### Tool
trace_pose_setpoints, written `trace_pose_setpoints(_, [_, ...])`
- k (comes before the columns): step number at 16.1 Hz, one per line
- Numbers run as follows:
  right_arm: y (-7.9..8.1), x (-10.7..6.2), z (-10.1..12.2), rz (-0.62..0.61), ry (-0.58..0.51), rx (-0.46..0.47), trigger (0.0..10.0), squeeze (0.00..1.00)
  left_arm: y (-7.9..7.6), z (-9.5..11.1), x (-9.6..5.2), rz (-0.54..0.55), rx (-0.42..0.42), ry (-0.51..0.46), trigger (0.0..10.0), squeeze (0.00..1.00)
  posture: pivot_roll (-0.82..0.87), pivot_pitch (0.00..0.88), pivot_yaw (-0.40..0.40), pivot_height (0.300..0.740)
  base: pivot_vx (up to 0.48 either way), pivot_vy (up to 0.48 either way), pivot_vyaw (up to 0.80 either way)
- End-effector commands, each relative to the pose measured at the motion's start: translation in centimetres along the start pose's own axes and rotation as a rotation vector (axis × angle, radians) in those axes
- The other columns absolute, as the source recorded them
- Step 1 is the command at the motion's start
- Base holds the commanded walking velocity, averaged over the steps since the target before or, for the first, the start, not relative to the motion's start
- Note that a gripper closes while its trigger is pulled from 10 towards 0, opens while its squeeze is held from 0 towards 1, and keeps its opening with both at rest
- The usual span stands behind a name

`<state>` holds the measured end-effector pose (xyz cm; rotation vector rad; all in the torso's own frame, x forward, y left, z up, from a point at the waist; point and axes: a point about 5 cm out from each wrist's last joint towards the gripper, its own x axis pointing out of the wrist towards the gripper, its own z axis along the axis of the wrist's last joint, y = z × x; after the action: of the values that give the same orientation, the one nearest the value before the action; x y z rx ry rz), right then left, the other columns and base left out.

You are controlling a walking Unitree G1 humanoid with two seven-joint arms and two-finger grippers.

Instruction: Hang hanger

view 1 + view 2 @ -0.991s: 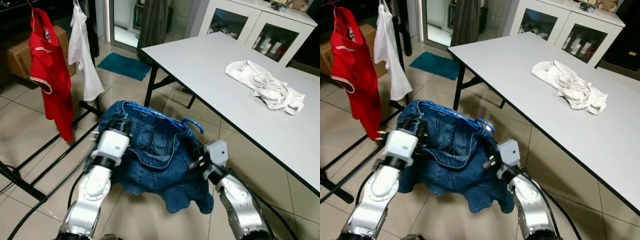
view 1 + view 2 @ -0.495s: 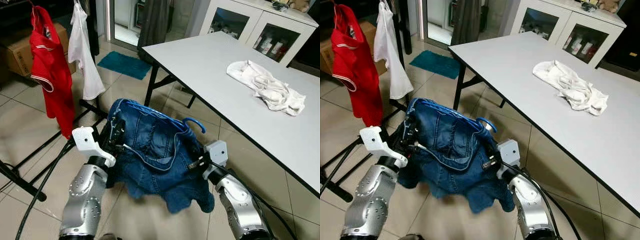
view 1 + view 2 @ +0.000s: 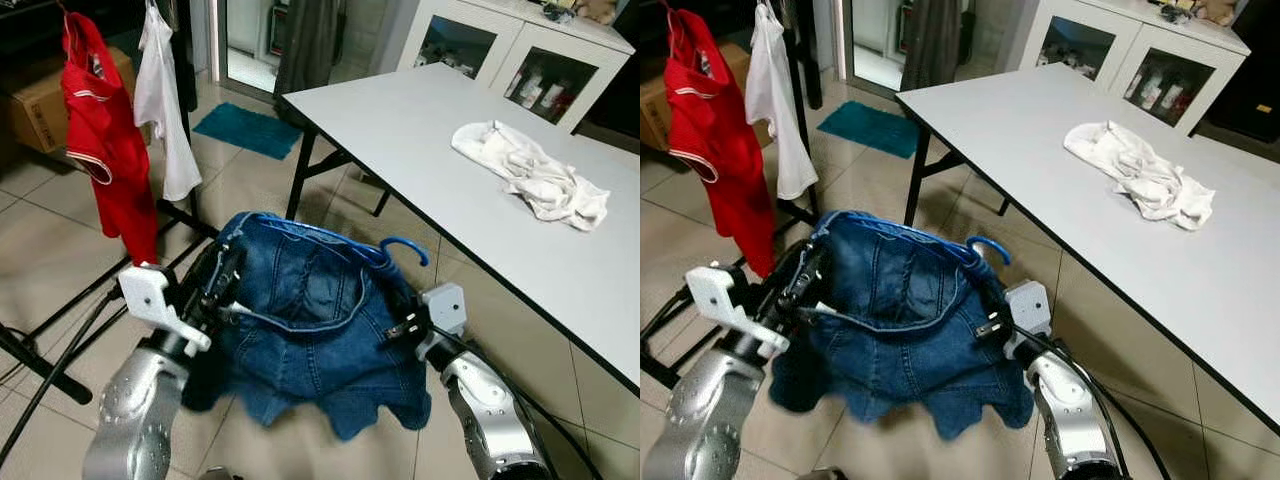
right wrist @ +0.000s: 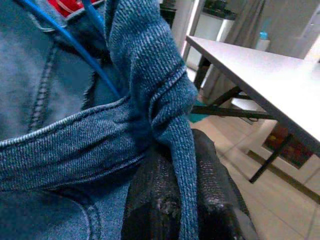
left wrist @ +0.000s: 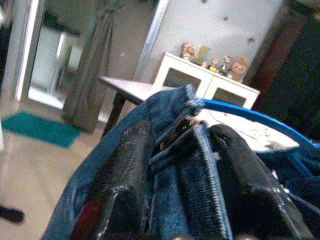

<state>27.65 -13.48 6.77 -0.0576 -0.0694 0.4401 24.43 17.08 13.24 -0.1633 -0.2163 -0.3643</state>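
Blue denim shorts [image 3: 305,320] on a blue hanger [image 3: 405,246] hang stretched between my two arms, above the tiled floor. My left gripper [image 3: 222,285] is shut on the waistband at the shorts' left side; in the left wrist view its black fingers [image 5: 125,180] pinch the denim [image 5: 185,175], with the hanger's blue rim [image 5: 250,116] beside them. My right gripper [image 3: 398,322] is shut on the waistband at the right side, where a denim fold [image 4: 165,95] lies over its finger [image 4: 165,205]. The hanger's hook points up near the table edge.
A clothes rack's black base [image 3: 45,370] crosses the floor at left, with a red garment [image 3: 100,140] and a white garment [image 3: 165,100] hanging on it. A white table [image 3: 440,130] with a crumpled white cloth [image 3: 530,170] stands at right. A white cabinet [image 3: 500,50] is behind.
My left arm has swung outward to the left, pulling the waistband wider. The shorts and hanger hook have shifted slightly right; both grippers keep their hold.
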Motion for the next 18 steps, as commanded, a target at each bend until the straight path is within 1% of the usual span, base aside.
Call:
trace_pose_setpoints(1, [-1.5, -0.2, 0.6, -0.071, -0.029, -0.020, 10.0, 0.00, -0.8, 0.2, 0.1, -0.031, 0.085, -0.009, 10.0, 0.00, 0.11, 0.089, -0.159, 0.740, 0.000, 0.000, 0.00])
trace_pose_setpoints(2, [-1.5, -0.1, 0.7, -0.072, -0.033, -0.018, 10.0, 0.00, -1.0, 0.4, 0.1, -0.040, 0.169, -0.016, 10.0, 0.00, 0.11, 0.090, -0.159, 0.740, 0.000, 0.000, 0.00])
trace_pose_setpoints(3, [-1.4, -0.1, 0.7, -0.072, -0.035, -0.017, 7.8, 0.00, -1.1, 0.5, 0.1, -0.042, 0.211, -0.019, 10.0, 0.00, 0.11, 0.090, -0.159, 0.740, 0.000, 0.000, 0.00])
trace_pose_setpoints(4, [-1.2, 0.1, 0.8, -0.062, -0.049, -0.009, 0.0, 0.00, -1.2, 0.7, 0.1, -0.044, 0.358, -0.031, 10.0, 0.00, 0.12, 0.088, -0.158, 0.740, 0.000, 0.000, 0.00])
trace_pose_setpoints(5, [-0.9, 0.3, 0.9, -0.054, -0.057, -0.004, 0.0, 0.00, -1.2, 0.8, 0.2, -0.035, 0.424, -0.036, 10.0, 0.00, 0.13, 0.087, -0.156, 0.740, 0.000, 0.000, 0.00])
trace_pose_setpoints(6, [-0.7, 0.4, 1.0, -0.050, -0.062, -0.002, 0.0, 0.00, -1.1, 0.8, 0.1, -0.018, 0.464, -0.046, 10.0, 0.00, 0.13, 0.087, -0.156, 0.740, 0.000, 0.000, 0.00])
trace_pose_setpoints(7, [-0.7, 0.4, 1.0, -0.049, -0.064, -0.001, 0.0, 0.00, -1.0, 0.8, 0.1, -0.012, 0.476, -0.050, 10.0, 0.00, 0.13, 0.086, -0.155, 0.740, 0.000, 0.000, 0.00])
trace_pose_setpoints(8, [-0.5, 0.6, 1.1, -0.047, -0.069, 0.000, 0.0, 0.00, -0.9, 1.0, 0.1, 0.003, 0.582, -0.059, 10.0, 0.00, 0.14, 0.085, -0.153, 0.740, 0.000, 0.000, 0.00])
trace_pose_setpoints(9, [-0.4, 0.7, 1.2, -0.047, -0.074, -0.001, 0.0, 0.00, -0.8, 1.0, 0.2, 0.019, 0.655, -0.060, 10.0, 0.00, 0.14, 0.085, -0.153, 0.740, 0.000, 0.000, 0.00])
trace_pose_setpoints(10, [-0.1, 0.9, 1.5, -0.025, -0.089, -0.018, 0.0, 0.00, -0.6, 0.9, 0.3, 0.039, 0.789, -0.058, 10.0, 0.00, 0.14, 0.083, -0.155, 0.740, 0.000, 0.000, 0.00])
trace_pose_setpoints(11, [0.6, 1.1, 1.9, 0.035, -0.108, -0.066, 0.0, 0.00, -0.9, 0.7, 0.7, 0.022, 0.872, -0.056, 10.0, 0.00, 0.15, 0.083, -0.158, 0.740, 0.000, 0.000, 0.00])
trace_pose_setpoints(13, [1.6, 1.1, 1.9, 0.115, -0.111, -0.115, 0.0, 0.00, -1.6, 1.5, 1.8, -0.009, 0.938, -0.104, 10.0, 0.00, 0.15, 0.084, -0.162, 0.740, 0.000, 0.000, 0.00])
trace_pose_setpoints(14, [1.8, 1.1, 1.9, 0.143, -0.108, -0.132, 0.0, 0.00, -1.6, 1.9, 2.3, -0.009, 0.964, -0.122, 10.0, 0.00, 0.15, 0.085, -0.163, 0.740, 0.000, 0.000, 0.00])
trace_pose_setpoints(15, [2.3, 1.0, 1.8, 0.197, -0.098, -0.151, 0.0, 0.00, -1.4, 2.6, 3.1, -0.007, 1.020, -0.151, 10.0, 0.00, 0.15, 0.085, -0.165, 0.740, 0.000, 0.000, 0.00])
trace_pose_setpoints(16, [2.8, 0.7, 1.6, 0.280, -0.085, -0.156, 0.0, 0.00, -1.0, 3.1, 3.6, -0.021, 1.089, -0.165, 10.0, 0.00, 0.16, 0.085, -0.164, 0.740, 0.000, 0.000, 0.00])
trace_pose_setpoints(17, [3.0, 0.6, 1.6, 0.315, -0.082, -0.157, 0.0, 0.00, -0.8, 3.2, 3.7, -0.026, 1.108, -0.165, 10.0, 0.00, 0.15, 0.085, -0.164, 0.740, 0.000, 0.000, 0.00])
trace_pose_setpoints(18, [3.1, 0.2, 1.7, 0.388, -0.077, -0.171, 0.0, 0.00, 0.0, 3.2, 3.7, -0.028, 1.109, -0.147, 10.0, 0.00, 0.15, 0.085, -0.161, 0.740, 0.000, 0.000, 0.00])
